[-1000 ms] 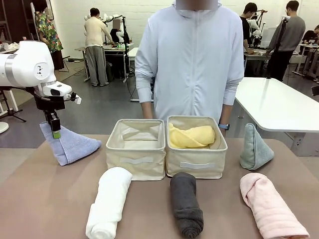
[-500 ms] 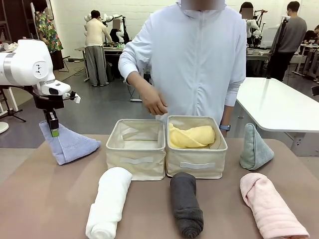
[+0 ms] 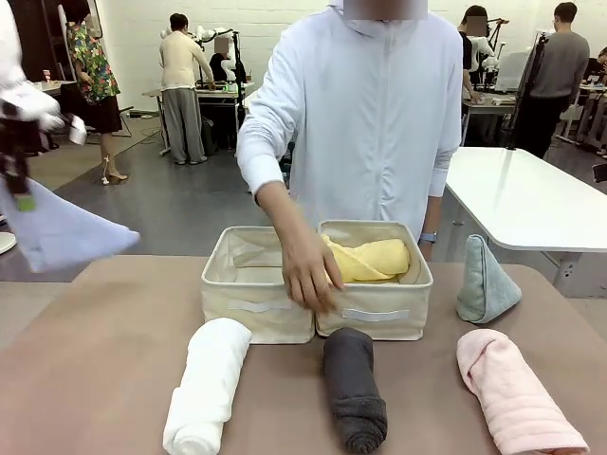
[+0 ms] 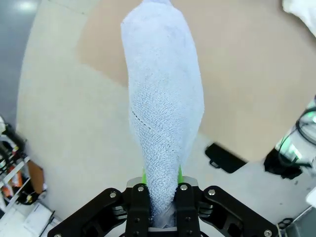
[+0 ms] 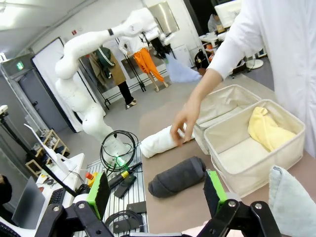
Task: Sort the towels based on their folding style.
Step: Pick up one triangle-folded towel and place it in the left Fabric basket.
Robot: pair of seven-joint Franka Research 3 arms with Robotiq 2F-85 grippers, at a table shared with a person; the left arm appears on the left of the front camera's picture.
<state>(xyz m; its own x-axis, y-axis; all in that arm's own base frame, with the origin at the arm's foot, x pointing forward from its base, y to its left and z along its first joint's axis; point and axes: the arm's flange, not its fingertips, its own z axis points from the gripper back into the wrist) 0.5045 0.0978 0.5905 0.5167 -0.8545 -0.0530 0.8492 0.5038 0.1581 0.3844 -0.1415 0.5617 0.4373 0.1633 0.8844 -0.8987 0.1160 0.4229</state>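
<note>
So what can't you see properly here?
- Front view: blue towel smeared by motion, cut by the left edge.
- Front view: left bin, floor partly behind the person's arm.
- Right wrist view: green towel cut by the corner.
- Left wrist view: left hand, pads mostly behind that towel.

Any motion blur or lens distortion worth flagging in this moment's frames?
Front view: the left gripper and the lavender towel it holds are smeared by motion, the white towel sharp. Left wrist view: that towel is crisp, the table edge bowed by the wide lens. Right wrist view: strong wide-angle bending, the beige bins in focus.
</note>
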